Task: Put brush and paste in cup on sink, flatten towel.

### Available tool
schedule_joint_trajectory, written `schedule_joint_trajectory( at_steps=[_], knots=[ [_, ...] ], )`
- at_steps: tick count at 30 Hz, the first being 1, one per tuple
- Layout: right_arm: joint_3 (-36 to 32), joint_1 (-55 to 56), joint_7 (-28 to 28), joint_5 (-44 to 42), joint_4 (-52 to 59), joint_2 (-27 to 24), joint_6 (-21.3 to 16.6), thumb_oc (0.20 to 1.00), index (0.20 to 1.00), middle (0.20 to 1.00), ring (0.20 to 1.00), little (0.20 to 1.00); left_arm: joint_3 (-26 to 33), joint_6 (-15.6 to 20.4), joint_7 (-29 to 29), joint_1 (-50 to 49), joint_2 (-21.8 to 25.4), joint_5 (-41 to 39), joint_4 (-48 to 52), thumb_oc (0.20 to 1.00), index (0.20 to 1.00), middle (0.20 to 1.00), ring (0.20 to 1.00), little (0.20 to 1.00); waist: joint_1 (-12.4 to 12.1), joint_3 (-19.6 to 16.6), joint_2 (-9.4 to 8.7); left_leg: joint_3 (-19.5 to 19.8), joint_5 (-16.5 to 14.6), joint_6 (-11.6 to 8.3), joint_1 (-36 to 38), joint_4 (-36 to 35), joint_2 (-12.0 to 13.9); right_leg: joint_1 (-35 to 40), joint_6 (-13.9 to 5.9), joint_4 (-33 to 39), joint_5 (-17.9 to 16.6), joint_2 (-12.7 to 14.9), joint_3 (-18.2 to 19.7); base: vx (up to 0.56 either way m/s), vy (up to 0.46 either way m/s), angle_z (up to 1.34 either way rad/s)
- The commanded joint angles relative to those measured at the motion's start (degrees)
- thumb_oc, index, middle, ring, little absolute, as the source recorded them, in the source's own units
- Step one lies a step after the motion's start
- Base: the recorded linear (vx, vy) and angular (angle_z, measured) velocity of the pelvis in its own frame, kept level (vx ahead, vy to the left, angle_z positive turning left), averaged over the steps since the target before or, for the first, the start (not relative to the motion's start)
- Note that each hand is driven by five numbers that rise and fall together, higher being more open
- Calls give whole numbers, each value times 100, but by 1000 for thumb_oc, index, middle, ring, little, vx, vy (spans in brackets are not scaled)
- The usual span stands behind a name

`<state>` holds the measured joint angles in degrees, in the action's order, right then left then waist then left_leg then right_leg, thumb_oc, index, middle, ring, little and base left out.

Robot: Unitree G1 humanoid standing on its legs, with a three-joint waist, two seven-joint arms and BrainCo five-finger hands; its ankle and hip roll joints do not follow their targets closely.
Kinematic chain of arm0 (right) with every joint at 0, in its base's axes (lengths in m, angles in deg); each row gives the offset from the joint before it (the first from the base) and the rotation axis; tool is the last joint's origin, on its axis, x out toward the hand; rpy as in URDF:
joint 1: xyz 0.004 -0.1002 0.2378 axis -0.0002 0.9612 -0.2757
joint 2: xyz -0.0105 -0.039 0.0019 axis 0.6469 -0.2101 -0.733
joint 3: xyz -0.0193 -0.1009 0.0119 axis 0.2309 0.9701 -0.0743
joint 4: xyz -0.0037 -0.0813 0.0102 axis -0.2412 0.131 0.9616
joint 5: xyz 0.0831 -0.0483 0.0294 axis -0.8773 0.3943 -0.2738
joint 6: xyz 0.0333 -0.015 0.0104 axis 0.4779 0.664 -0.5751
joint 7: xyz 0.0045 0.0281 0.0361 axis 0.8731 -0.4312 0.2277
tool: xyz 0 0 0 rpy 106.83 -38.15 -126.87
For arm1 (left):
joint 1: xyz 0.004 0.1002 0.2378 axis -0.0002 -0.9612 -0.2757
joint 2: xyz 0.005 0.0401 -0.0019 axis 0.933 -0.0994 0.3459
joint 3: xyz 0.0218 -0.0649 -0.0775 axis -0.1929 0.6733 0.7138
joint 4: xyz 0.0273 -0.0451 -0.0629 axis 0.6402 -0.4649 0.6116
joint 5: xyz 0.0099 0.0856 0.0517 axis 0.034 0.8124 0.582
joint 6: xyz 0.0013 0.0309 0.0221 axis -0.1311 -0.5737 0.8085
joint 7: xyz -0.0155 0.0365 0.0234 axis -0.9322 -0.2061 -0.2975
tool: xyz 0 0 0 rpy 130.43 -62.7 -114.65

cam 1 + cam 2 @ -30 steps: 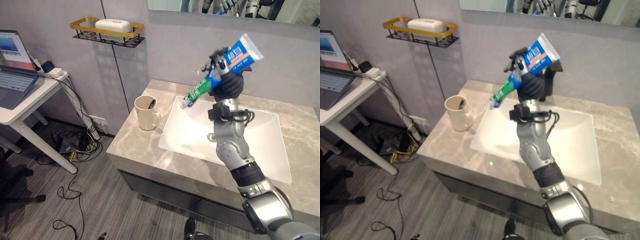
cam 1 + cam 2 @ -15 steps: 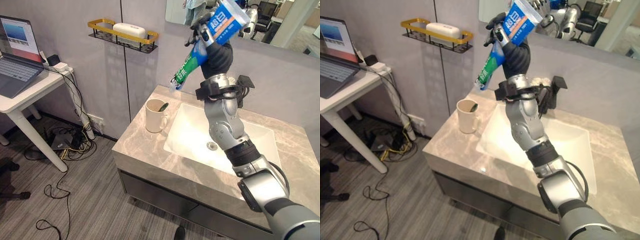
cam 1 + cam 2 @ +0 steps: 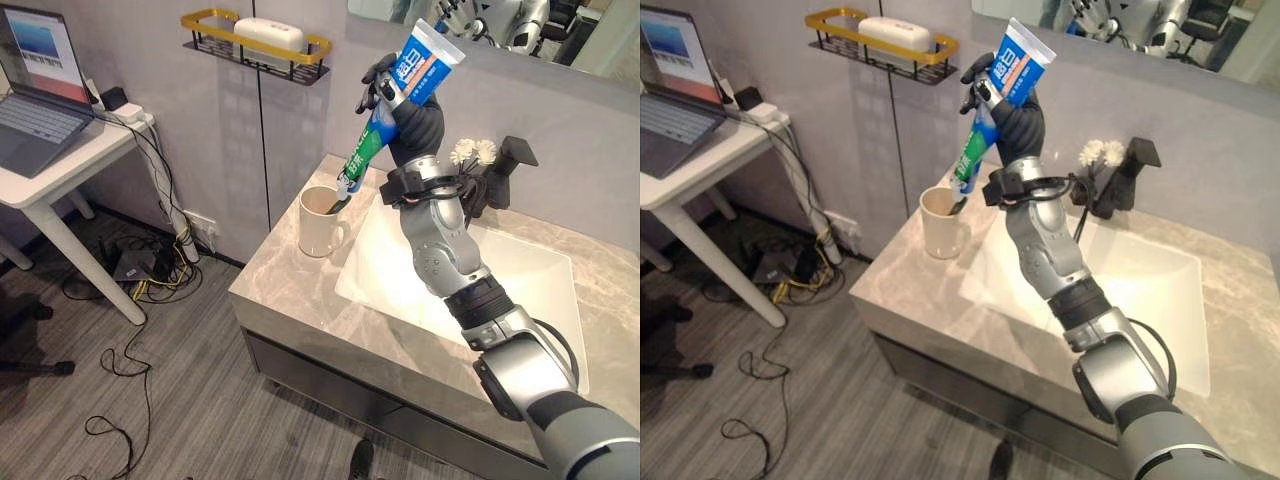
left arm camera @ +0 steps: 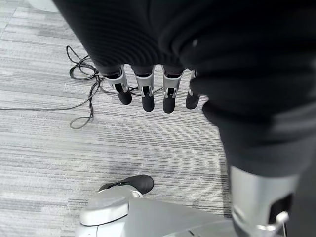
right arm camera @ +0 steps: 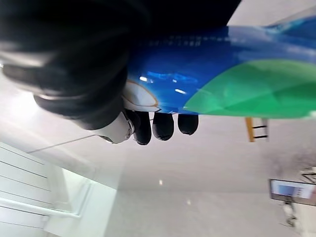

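Observation:
A blue and green toothpaste tube (image 3: 392, 115) is tilted cap-down, its cap at the rim of a cream mug (image 3: 322, 220) on the sink counter's left end. My right hand (image 3: 412, 112) is shut on the tube's upper part, high above the basin; the tube (image 5: 222, 84) also crosses the right wrist view over curled fingers (image 5: 163, 126). A dark toothbrush end (image 3: 954, 208) pokes out of the mug (image 3: 941, 223). My left hand (image 4: 148, 91) hangs over the grey floor, fingers straight and holding nothing.
A white basin (image 3: 520, 290) is set in the marble counter (image 3: 300, 295). A black faucet (image 3: 505, 170) with a white puff beside it stands at the back. A gold wall shelf (image 3: 255, 45) holds a white case. A white desk with a laptop (image 3: 35, 100) stands at left.
The view has shifted. My right hand has moved the tube toward the mug, and its cap has gone from over the basin beside the mug to the rim.

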<state>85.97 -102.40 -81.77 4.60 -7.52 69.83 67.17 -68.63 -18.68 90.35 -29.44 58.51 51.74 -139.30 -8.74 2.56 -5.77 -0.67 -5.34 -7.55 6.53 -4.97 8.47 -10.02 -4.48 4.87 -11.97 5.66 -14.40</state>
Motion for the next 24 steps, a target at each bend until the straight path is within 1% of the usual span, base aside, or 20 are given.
schedule_joint_trajectory(
  at_steps=[1, 4, 10, 17, 24],
  knots=[
    [-246, -787, 32, -64, 12, -88, -199, 200, 200, 200, 200, 200, -273, 90, 9, 247, 128, -107, -257, 1000, 1000, 1000, 1000, 1000, -271, 124, -219, 67, 179, 339, 284, 19, -227, 524, -650, 13, -130, 466, 142, 0, 0, 0],
    [-207, -831, 32, -84, -99, -43, -166, 200, 200, 200, 200, 200, -283, 65, -8, 220, 141, -120, -232, 1000, 1000, 1000, 1000, 1000, -292, 132, -272, 84, 175, 336, 281, 12, -209, 540, -652, 13, -129, 454, 130, 11, -14, 2],
    [-229, -1026, 100, -45, -346, 123, -164, 200, 200, 200, 200, 200, -271, 82, -3, 140, 241, -234, -92, 1000, 1000, 1000, 1000, 1000, -372, 165, -312, 102, 145, 347, 301, 18, -179, 543, -659, 13, -145, 432, 133, 0, 0, 0],
    [-270, -1041, 135, -57, -484, 312, -180, 200, 200, 200, 200, 200, -256, 61, 5, 136, 253, -242, -166, 1000, 1000, 1000, 1000, 1000, -425, 184, -366, 135, 122, 356, 312, 7, -180, 546, -668, 13, -161, 432, 115, 0, 0, 0],
    [-290, -1216, 237, 68, -608, 370, -221, 200, 200, 200, 200, 200, -257, 64, 13, 116, 283, -282, -140, 1000, 1000, 1000, 1000, 1000, -495, 197, -433, 155, 132, 353, 286, 1, -152, 525, -674, 13, -178, 426, 103, 0, 0, 0]
  ],
)
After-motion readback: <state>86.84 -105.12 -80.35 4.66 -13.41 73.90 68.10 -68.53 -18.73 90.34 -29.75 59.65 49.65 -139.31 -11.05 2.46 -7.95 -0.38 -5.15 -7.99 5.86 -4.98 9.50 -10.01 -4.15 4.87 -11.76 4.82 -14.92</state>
